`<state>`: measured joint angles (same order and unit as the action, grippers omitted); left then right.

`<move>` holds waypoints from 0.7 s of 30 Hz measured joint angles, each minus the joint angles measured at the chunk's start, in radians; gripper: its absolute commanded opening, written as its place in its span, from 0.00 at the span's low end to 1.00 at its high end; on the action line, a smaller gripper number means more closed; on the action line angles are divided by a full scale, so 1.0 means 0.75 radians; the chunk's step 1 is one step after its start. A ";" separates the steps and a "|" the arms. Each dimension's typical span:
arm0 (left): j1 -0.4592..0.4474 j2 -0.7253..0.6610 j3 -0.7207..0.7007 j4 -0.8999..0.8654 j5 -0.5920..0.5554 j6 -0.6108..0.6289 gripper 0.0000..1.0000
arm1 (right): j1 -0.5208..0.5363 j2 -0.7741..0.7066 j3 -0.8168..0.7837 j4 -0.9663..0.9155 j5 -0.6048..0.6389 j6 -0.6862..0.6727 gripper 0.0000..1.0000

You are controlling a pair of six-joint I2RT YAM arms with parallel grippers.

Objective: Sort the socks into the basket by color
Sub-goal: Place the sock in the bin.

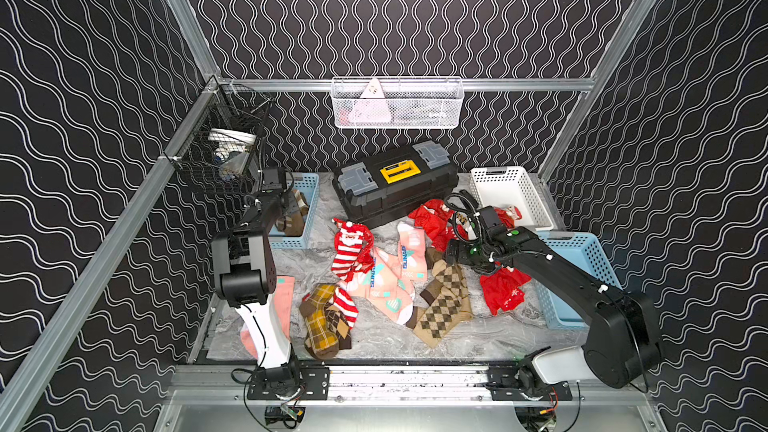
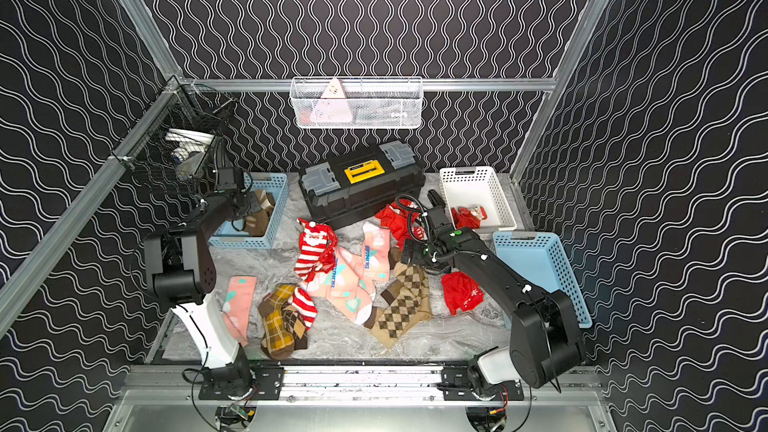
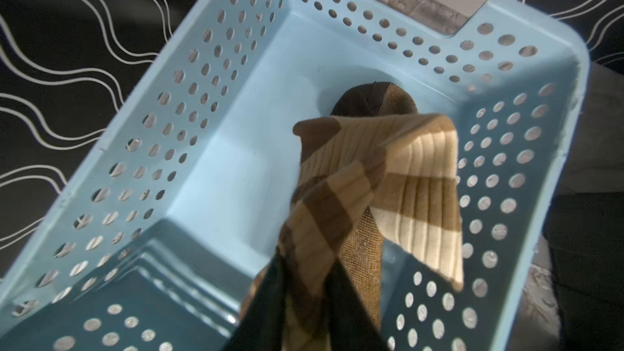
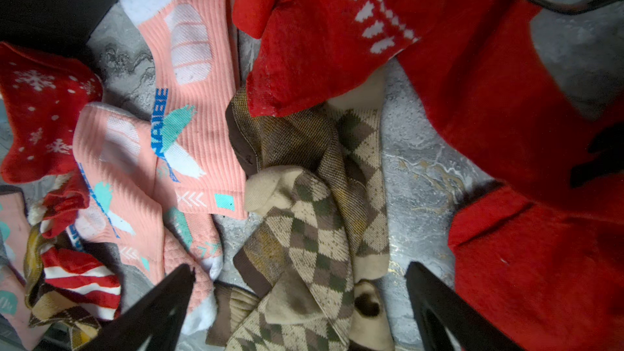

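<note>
**Top views.** Three bins ring the loose pile, one per colour by my guess.
- Blue basket [image 1: 312, 218] sits at the left rear.
- White basket [image 1: 515, 184] sits at the right rear, with a red Santa sock [image 2: 469, 216] in it.
- Second blue basket [image 1: 582, 263] lies beside the right arm, nothing visible in it.
- Left gripper [image 1: 291, 207] hangs over the blue basket, with the brown striped sock [image 2: 259, 211] below it, inside the walls. Browns go here, I judge.
- Right gripper [image 2: 409, 253] is low over the pile on the marble table [image 1: 374, 342], between the red socks [image 1: 432, 218] and the argyle socks [image 1: 446, 305].
- Black toolbox [image 1: 395, 184] stands behind the pile, not involved.

**Left wrist.** The brown striped sock [image 3: 388, 170] drapes from between the dark fingers [image 3: 260, 315] down to the basket floor, toe end resting on the bottom. Fabric lies between the jaws, but it is blurred there. I cannot tell whether it is pinched or slack.

**Right wrist.** The jaws stand wide apart with nothing between them and touch nothing.
- The argyle socks [image 4: 304, 231] are directly beneath.
- Salmon-pink socks [image 4: 192, 102] lie to one side and red socks to the other.
- Hovering over the tan suggests argyle is the next pick.
- A red cuff overlaps the argyle's top and may drag along.
</note>
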<state>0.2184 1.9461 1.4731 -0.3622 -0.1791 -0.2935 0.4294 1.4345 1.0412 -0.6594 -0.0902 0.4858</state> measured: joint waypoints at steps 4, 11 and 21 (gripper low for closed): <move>0.001 -0.001 -0.025 0.021 0.023 -0.003 0.59 | 0.000 -0.003 -0.005 -0.001 -0.001 0.003 1.00; 0.001 -0.086 -0.053 0.038 0.071 -0.017 0.73 | 0.000 -0.018 -0.009 -0.009 0.017 0.004 1.00; -0.178 -0.352 -0.113 0.026 0.175 -0.042 0.73 | -0.032 0.156 0.119 -0.002 0.184 0.003 0.92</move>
<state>0.0853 1.6821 1.3884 -0.3428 -0.0479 -0.3252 0.4053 1.5513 1.1305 -0.6605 0.0479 0.4881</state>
